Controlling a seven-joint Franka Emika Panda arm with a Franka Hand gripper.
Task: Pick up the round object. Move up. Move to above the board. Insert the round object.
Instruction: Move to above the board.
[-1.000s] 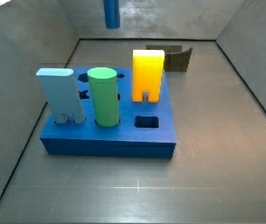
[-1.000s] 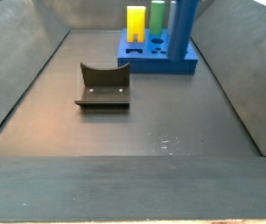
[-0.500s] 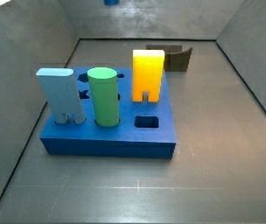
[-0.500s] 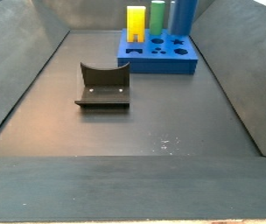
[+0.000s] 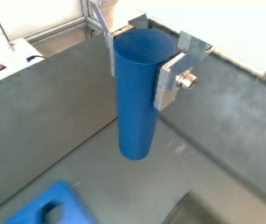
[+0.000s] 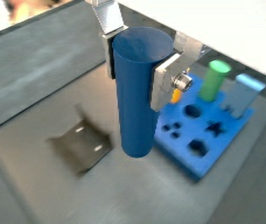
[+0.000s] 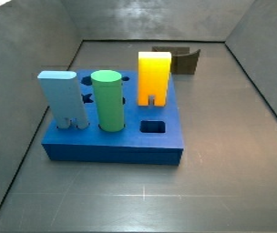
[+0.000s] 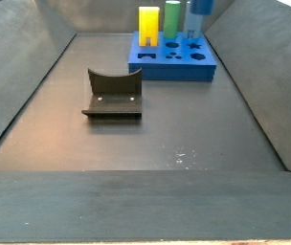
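My gripper is shut on the round object, a smooth dark blue cylinder that hangs upright between the silver fingers; both wrist views show it. It hangs high above the floor, off to the side of the board, between the board and the fixture. The board is a royal-blue block with shaped holes in its top. The gripper is out of frame in both side views. A small blue patch shows at the top edge; I cannot tell whether it is the cylinder's end.
A light blue peg, a thick green cylinder and a yellow peg stand in the board. The dark olive fixture stands on the floor away from the board. Grey walls enclose the floor.
The round object has risen with the gripper. A second ago its lower part hung at the top of the side view; now it is out of that frame.
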